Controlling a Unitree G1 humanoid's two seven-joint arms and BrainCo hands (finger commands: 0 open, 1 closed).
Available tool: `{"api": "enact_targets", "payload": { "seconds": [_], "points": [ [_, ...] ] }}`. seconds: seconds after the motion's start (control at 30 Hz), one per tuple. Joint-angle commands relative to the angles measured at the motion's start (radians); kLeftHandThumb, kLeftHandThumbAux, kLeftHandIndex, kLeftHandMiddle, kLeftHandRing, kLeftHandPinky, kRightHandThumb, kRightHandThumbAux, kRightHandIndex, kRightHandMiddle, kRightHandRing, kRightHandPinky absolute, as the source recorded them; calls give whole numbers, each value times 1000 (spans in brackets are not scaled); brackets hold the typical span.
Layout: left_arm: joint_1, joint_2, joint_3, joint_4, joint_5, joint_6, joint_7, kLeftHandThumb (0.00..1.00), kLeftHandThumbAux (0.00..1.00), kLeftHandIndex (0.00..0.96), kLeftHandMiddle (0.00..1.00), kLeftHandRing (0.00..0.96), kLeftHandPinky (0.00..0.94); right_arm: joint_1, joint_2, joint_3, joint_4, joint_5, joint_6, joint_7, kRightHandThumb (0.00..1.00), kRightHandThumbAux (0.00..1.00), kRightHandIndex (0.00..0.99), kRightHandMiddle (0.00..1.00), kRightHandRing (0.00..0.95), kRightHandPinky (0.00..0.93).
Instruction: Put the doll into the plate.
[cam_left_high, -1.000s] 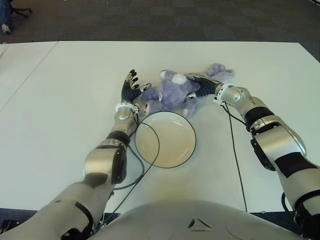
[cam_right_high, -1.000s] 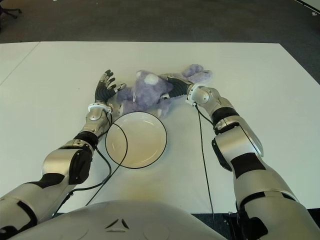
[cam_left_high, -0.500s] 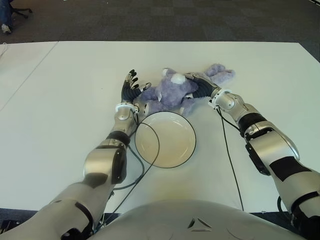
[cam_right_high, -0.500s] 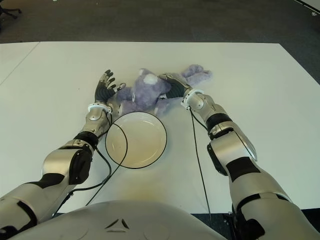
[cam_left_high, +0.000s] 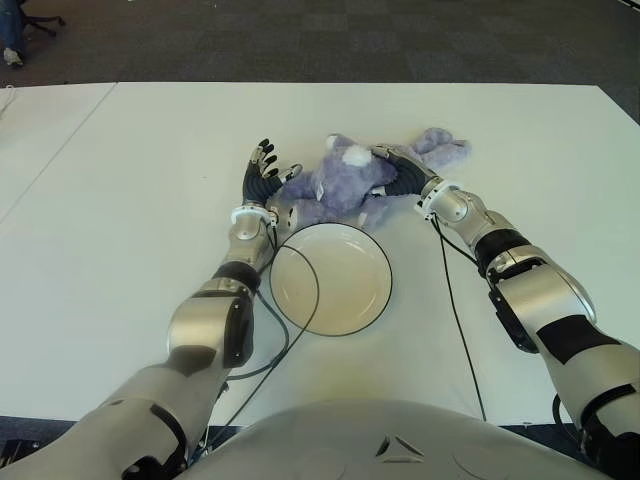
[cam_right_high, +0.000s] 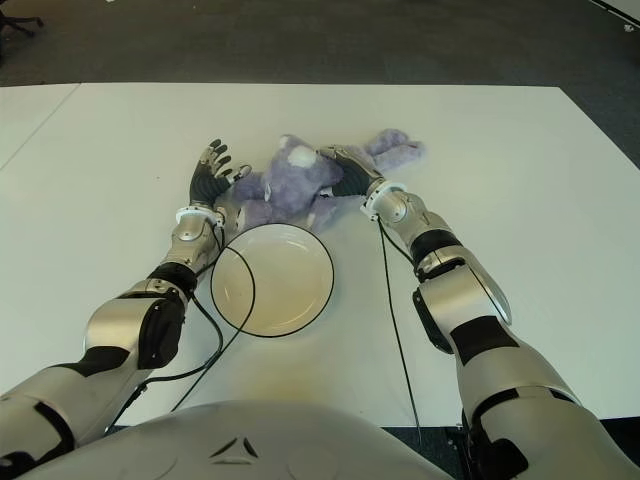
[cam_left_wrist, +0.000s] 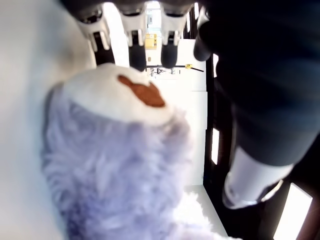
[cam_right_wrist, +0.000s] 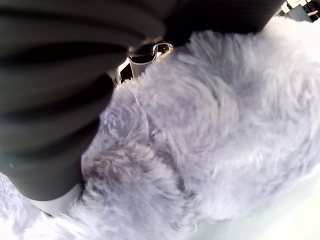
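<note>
Doll (cam_left_high: 345, 186) lies btwn both hands, just beyond plate (cam_left_high: 331, 277): right hand (cam_left_high: 398, 168) fingers wrapped on it, left hand (cam_left_high: 264, 178) fingers spread alongside.

Left hand (cam_left_high: 264, 180) upright with fingers spread; right hand (cam_left_high: 398, 166) reaches forward, its fingers curled in grasp

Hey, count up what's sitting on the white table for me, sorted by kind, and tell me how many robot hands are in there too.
Fluffy purple plush dolls: 1
Round white plates with a dark rim: 1
Robot hands: 2, the left hand with fingers spread against the doll's left side, and the right hand pressed into its right side
Total: 4
</note>
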Motion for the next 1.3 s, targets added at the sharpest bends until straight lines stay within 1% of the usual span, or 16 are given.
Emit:
{"api": "enact_targets", "payload": {
  "seconds": [0.03, 0.07, 0.1, 0.17, 0.33, 0.43, 0.57, 0.63, 0.67, 0.7, 0.73, 0.9, 0.97, 1.13, 1.17, 1.3],
  "points": [
    [118, -30, 8, 88, -7, 114, -3, 0, 804, 41, 96, 109, 150, 99, -4, 39, 64, -79, 109, -44, 833, 687, 379, 545, 644, 725],
    [119, -30, 8, 88, -6, 112, -2, 0, 804, 35, 94, 107, 150, 100, -6, 42, 63, -88, 113, -81, 842, 679, 404, 571, 724, 800],
    [119, -29, 8, 88, -6, 111, -1, 0, 805, 32, 94, 106, 149, 100, -7, 43, 63, -95, 116, -105, 846, 675, 414, 576, 762, 834],
    [118, -29, 10, 89, -8, 114, -1, 0, 804, 29, 96, 108, 148, 99, -11, 43, 63, -106, 117, -144, 848, 673, 419, 572, 783, 851],
    [115, -28, 13, 90, -11, 131, -1, 0, 792, 21, 93, 106, 143, 86, -23, 37, 63, -117, 109, -186, 852, 670, 423, 559, 806, 856],
    [116, -26, 6, 90, -3, 118, -1, 0, 801, 24, 91, 102, 141, 74, -37, 28, 61, -117, 100, -207, 853, 670, 423, 553, 818, 857],
    [119, -27, 4, 88, -2, 102, -3, 0, 811, 27, 83, 96, 132, 57, -61, 6, 58, -106, 91, -226, 852, 671, 420, 550, 826, 856],
    [115, -27, 6, 89, -5, 121, 0, 0, 804, 25, 82, 96, 119, 44, -77, -10, 56, -97, 86, -232, 851, 673, 417, 548, 835, 858],
    [116, -27, 5, 89, -4, 120, -1, 0, 802, 25, 81, 96, 117, 36, -84, -22, 55, -88, 83, -232, 851, 673, 417, 548, 837, 858],
    [116, -27, 3, 89, -2, 117, -1, 0, 804, 20, 77, 90, 121, 31, -87, -31, 55, -81, 81, -232, 760, 699, 435, 768, 850, 870],
    [116, -27, 2, 89, -1, 111, -2, 0, 804, 19, 76, 89, 122, 25, -89, -40, 54, -75, 79, -233, 737, 705, 439, 825, 854, 874],
    [116, -28, 1, 87, -1, 98, -3, 0, 811, 18, 78, 93, 142, 7, -94, -79, 49, -57, 77, -237, 725, 709, 440, 852, 861, 875],
    [114, -31, 7, 88, -8, 113, -1, 0, 801, 12, 73, 94, 127, -1, -94, -115, 47, -27, 85, -225, 722, 709, 440, 857, 862, 870],
    [111, -33, 14, 91, -13, 135, 1, 0, 796, 7, 73, 97, 129, -7, -93, -158, 43, -2, 101, -209, 720, 710, 439, 860, 862, 867],
    [110, -33, 15, 91, -14, 139, 1, 0, 795, 7, 71, 92, 118, -8, -93, -165, 42, 3, 104, -207, 719, 710, 439, 860, 862, 867],
    [114, -32, 16, 92, -11, 122, -3, 0, 803, 11, 79, 91, 126, -11, -96, -190, 35, 15, 103, -216, 717, 710, 439, 862, 862, 866]
  ]
}}
